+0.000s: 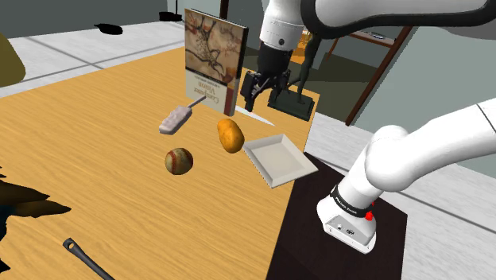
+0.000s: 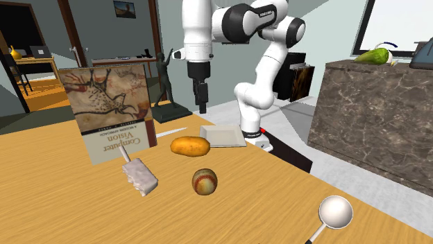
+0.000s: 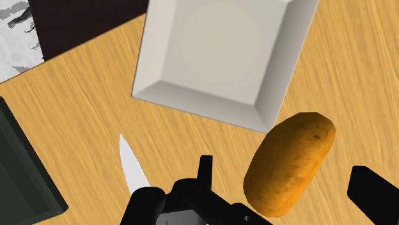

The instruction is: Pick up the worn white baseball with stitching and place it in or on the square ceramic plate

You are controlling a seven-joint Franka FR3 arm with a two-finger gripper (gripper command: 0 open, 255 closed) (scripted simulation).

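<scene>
A scuffed white baseball (image 1: 178, 161) (image 2: 204, 181) with red stitching rests on the wooden table. The square white plate (image 1: 276, 159) (image 2: 223, 135) (image 3: 224, 51) lies at the table's edge near the stand and holds nothing. My gripper (image 1: 258, 91) (image 2: 202, 104) (image 3: 284, 167) hangs open well above the table, over the spot between the potato and the knife. Nothing is between its fingers. The ball lies apart from it, beyond the potato, toward the shoulder view's left.
An orange-brown potato (image 1: 230, 135) (image 2: 190, 146) (image 3: 288, 163) lies between ball and plate. A knife (image 1: 258, 118) (image 3: 132, 167), an upright book (image 1: 213, 60) (image 2: 111, 111), a grey block (image 1: 175, 119) (image 2: 140, 177) and a dark statue base (image 1: 290, 103) (image 3: 19, 172) stand nearby. A ladle (image 2: 334, 211) lies at the second exterior view's lower right.
</scene>
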